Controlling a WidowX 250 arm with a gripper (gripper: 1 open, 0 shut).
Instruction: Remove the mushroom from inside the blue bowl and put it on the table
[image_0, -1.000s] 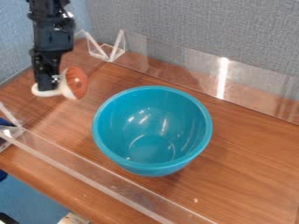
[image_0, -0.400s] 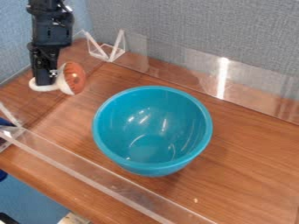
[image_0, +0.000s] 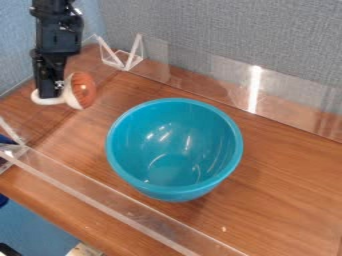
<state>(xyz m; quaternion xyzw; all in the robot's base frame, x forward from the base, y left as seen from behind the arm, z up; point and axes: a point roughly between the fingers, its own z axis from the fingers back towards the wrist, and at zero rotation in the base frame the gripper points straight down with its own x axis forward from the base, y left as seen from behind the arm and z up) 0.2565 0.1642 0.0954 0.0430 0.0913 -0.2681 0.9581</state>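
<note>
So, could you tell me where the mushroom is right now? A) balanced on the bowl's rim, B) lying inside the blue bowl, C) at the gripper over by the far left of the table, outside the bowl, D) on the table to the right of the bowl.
C: the mushroom sits at the gripper on the table, and the blue bowl holds nothing.

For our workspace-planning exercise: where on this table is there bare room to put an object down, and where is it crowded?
Free: the table right of the blue bowl, and the strip behind it toward the acrylic panels. Crowded: the far left corner, where the gripper holds the mushroom.
</note>
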